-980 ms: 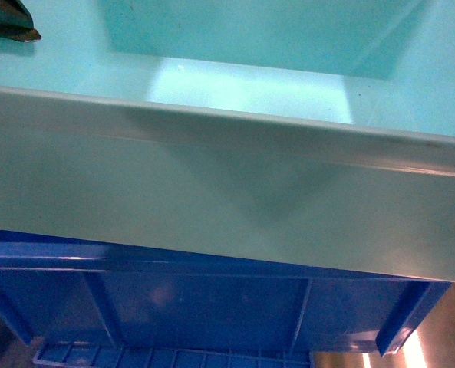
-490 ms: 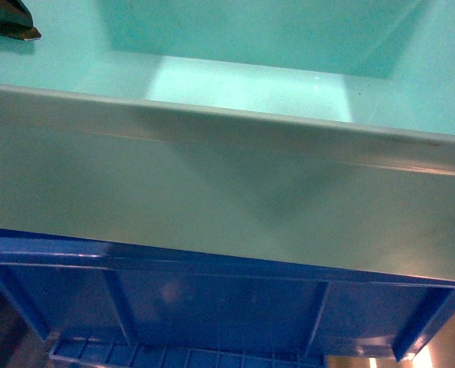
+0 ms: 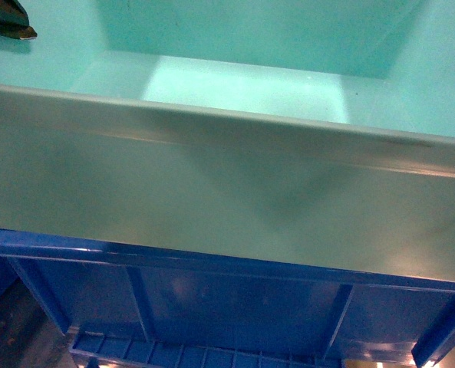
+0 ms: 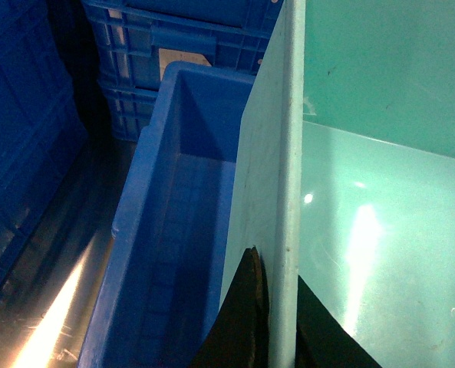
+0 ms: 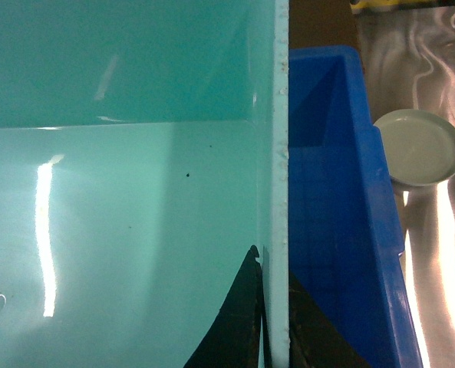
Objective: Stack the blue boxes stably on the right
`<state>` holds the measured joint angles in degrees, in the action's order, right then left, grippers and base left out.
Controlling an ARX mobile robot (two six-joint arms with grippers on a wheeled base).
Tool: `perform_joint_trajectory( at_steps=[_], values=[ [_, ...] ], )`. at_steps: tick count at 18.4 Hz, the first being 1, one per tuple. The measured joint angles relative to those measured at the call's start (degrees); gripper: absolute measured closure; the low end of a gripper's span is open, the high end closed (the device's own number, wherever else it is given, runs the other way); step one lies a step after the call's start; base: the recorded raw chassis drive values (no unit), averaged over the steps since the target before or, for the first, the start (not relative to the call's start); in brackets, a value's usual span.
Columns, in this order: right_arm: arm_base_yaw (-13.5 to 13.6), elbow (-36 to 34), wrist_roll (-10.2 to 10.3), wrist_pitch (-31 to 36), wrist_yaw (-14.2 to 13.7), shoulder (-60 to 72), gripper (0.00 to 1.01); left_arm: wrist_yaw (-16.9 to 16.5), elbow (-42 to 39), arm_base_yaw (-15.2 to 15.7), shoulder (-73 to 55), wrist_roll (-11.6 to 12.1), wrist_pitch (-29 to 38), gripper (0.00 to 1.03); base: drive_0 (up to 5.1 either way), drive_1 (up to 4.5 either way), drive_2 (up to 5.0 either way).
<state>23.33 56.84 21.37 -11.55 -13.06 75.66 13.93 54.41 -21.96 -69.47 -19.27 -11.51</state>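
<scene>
Two grippers, left gripper (image 4: 269, 322) and right gripper (image 5: 272, 314), pinch opposite end walls of the turquoise tub (image 3: 235, 192); it hangs above the deep-blue tub (image 3: 212, 264) toward 6 o'clock; lower level, evenly.

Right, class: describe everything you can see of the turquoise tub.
The turquoise tub is smooth, glossy plastic with sloping walls and a pale rim, open side up and empty. It hangs above the larger blue tub, tilted slightly in the head view. The left hand pinches one end wall, the right hand the opposite wall, fingers on both faces.
</scene>
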Motion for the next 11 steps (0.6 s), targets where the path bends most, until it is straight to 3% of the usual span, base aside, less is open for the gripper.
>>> perform_joint_trajectory(
  at_steps=[6, 8, 11],
  values=[
    [0.00, 0.17, 0.07, -0.55, 0.33, 0.07, 0.99, -0.28, 0.31, 0.04, -0.26, -0.24, -1.01, 1.01, 0.0, 0.00, 0.0],
    [-0.28, 2.75, 1.49, -3.67, 1.75, 1.99, 0.99, -0.66, 3.65, 0.44, -2.29, -0.55, -4.07, 1.01, 0.0, 0.00, 0.0],
    [-2.56, 9.44, 3.06, -5.75, 4.76, 6.62, 0.99, -3.78, 9.03, 2.38, -5.18, -1.81, -5.53, 1.01, 0.0, 0.00, 0.0]
  ],
)
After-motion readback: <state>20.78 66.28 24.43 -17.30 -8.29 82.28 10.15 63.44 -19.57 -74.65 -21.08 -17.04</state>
